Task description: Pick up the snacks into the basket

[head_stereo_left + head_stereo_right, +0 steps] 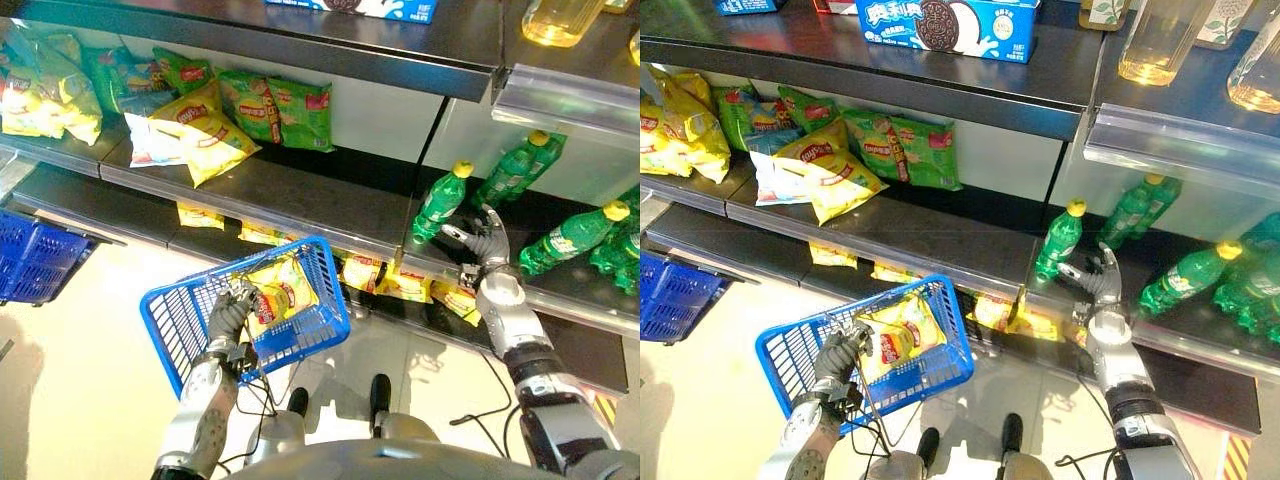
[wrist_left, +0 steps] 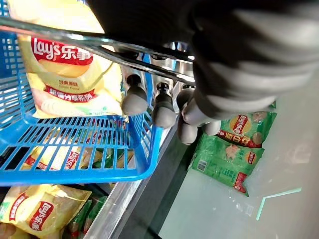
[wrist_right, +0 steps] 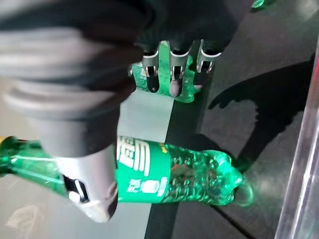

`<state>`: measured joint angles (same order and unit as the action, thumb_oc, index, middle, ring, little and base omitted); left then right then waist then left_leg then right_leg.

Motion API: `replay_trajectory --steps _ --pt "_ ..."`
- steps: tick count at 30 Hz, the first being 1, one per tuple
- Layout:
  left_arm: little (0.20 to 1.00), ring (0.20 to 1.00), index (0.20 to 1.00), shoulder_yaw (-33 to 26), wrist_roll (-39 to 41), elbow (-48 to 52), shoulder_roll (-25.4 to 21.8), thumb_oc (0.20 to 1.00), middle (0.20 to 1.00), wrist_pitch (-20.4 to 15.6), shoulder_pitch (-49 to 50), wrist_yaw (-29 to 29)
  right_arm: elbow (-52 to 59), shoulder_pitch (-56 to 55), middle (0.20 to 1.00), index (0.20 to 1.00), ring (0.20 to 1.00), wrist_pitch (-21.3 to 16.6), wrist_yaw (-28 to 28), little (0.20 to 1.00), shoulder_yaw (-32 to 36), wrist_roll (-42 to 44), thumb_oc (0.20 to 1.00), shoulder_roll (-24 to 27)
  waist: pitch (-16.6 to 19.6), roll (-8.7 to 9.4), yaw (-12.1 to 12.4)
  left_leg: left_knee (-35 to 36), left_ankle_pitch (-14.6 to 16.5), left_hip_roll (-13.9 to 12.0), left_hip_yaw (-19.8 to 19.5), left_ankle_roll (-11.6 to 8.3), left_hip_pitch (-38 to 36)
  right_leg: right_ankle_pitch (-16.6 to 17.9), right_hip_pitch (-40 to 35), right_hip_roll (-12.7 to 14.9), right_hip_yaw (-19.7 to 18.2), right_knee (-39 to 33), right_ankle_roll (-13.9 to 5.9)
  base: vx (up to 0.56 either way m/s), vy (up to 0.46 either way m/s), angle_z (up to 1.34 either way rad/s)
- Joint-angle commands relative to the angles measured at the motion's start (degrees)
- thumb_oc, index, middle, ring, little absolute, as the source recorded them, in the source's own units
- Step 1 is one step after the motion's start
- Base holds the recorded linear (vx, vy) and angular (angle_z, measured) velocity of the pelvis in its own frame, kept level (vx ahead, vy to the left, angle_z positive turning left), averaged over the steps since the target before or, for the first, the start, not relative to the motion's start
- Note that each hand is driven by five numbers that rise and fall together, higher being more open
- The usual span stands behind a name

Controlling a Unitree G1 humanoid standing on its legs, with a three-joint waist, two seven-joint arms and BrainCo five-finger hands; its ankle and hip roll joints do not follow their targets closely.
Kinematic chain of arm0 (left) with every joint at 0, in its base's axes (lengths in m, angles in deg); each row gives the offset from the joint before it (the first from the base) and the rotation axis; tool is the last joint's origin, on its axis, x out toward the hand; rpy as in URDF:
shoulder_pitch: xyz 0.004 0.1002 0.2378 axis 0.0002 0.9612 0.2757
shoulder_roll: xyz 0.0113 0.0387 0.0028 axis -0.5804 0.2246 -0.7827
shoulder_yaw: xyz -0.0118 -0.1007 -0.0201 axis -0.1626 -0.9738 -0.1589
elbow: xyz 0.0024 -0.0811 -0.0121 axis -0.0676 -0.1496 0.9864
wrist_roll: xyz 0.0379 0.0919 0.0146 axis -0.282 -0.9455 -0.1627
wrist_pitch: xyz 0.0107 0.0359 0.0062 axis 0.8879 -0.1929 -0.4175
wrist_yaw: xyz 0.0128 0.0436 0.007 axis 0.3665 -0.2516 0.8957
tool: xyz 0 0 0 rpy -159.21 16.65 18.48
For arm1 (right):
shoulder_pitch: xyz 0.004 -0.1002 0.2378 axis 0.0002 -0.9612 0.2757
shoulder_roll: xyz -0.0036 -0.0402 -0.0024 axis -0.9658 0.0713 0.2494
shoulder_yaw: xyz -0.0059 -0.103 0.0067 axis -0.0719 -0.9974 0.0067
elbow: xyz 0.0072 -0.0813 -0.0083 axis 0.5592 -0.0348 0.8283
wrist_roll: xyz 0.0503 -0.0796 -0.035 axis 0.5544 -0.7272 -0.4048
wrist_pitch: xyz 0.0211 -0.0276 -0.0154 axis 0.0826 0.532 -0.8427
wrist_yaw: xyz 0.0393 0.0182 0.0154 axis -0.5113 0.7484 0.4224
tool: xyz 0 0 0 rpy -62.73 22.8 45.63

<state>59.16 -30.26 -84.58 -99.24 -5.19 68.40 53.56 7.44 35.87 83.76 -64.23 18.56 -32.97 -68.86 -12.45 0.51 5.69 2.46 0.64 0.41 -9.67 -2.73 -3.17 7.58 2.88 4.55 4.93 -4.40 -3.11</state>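
my left hand (image 1: pixel 232 312) grips the blue basket (image 1: pixel 180 315) handle, chips bag (image 1: pixel 275 296) inside; right hand (image 1: pixel 487 243) hovers spread, empty, beside green bottles (image 1: pixel 440 202).

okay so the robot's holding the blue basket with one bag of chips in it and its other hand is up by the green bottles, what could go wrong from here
1. The right hand, open, hovers among standing green bottles, not snacks; it may grab or knock one off the shelf.
2. The blue basket hangs tilted from the left hand, gripping its wire handle; the yellow chip bag inside could slide out.
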Motion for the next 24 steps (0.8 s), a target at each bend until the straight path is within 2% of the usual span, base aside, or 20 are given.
replay_trajectory --steps 1,8,22,24 --pt "0.200 0.200 0.200 0.8 1.2 13.4 -1.9 0.200 0.200 -6.1 -2.9 1.2 -1.4 7.6 1.000 1.000 1.000 -1.8 -1.2 1.000 -2.1 1.7 1.000 3.1 1.7 0.71 1.2 -3.7 3.6 5.1 0.6 3.93 3.9 -7.8 3.2 1.3 -1.0 8.3 -5.13 -0.03 -0.006 0.02" --pt "0.200 0.200 0.200 1.2 1.5 13.6 -2.4 0.200 0.200 -6.4 -2.8 1.0 -3.8 10.6 1.000 1.000 1.000 -1.8 -1.6 1.000 -2.6 2.6 1.000 3.6 0.6 0.72 1.5 -3.7 3.4 5.2 0.6 3.87 4.5 -7.7 3.8 1.3 -0.7 8.5 -5.21 0.00 -0.001 0.00" --pt "0.200 0.200 0.200 2.2 2.0 14.1 -2.9 0.200 0.200 -6.8 -2.7 0.8 -8.5 16.8 1.000 1.000 1.000 -2.0 -2.0 1.000 -4.4 3.9 1.000 4.5 -0.9 -0.24 2.1 -3.7 3.0 5.4 0.6 3.69 5.7 -7.4 5.1 1.5 -0.4 8.5 -5.28 0.00 0.000 0.00" --pt "0.200 0.200 0.200 2.8 2.1 14.3 -3.2 0.200 0.200 -7.1 -3.0 0.8 -8.9 18.4 1.000 1.000 1.000 -2.2 -2.1 1.000 -4.8 4.2 1.000 4.9 -2.0 -0.56 2.3 -4.5 2.9 5.7 0.5 3.68 6.8 -7.2 5.9 1.6 -0.4 8.9 -5.20 -0.06 0.007 0.01"
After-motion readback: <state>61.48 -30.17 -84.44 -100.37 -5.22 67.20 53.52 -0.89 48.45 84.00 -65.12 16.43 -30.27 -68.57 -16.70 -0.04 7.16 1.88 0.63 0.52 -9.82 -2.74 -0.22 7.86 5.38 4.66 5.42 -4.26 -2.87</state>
